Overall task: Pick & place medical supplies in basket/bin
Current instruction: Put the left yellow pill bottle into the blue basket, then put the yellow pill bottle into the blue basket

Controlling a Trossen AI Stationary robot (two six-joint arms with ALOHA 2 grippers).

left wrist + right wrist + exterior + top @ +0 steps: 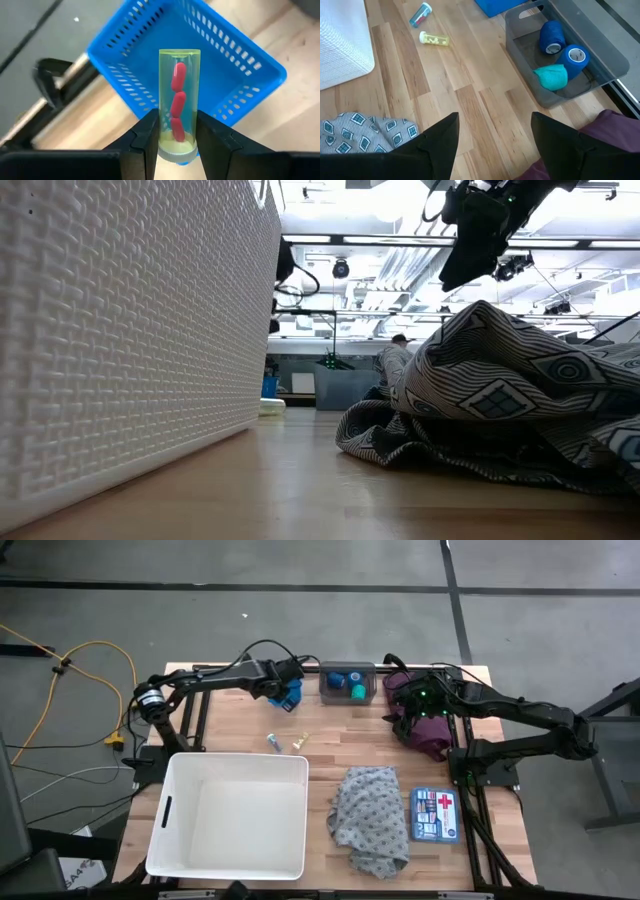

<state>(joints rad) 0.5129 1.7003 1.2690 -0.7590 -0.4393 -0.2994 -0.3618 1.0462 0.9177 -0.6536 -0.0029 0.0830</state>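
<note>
Two vials lie loose on the bare wood near the table's centre, a clear one with red contents (pixel 421 14) and a yellow one (pixel 434 39), while a third, a yellow-green vial (pixel 178 107) holding red capsules, is already pinched between the fingers of the left gripper (pixel 177 142) above the small blue bin (pixel 286 692) at about 11 o'clock on the table. That vial is light, stiff and smooth-walled, so it could slip or twist; the grip low on its barrel near the cap looks sound, and it probably should not be squeezed harder. The right gripper (pixel 495 135) hovers with jaws spread wide and nothing between them, over the maroon cloth (pixel 432 732) at about 2 o'clock. The grey bin (pixel 570 55) at 12 o'clock holds two blue tape rolls (pixel 565 50) and a green one (pixel 552 77). Soft and limp, the grey patterned cloth (pixel 370 815) at 5 o'clock would best be pinched at a raised fold. The basket (pixel 168 810), nothing visible in it, sits at 7 o'clock; a first-aid pouch (pixel 434 815) lies beside the cloth.
</note>
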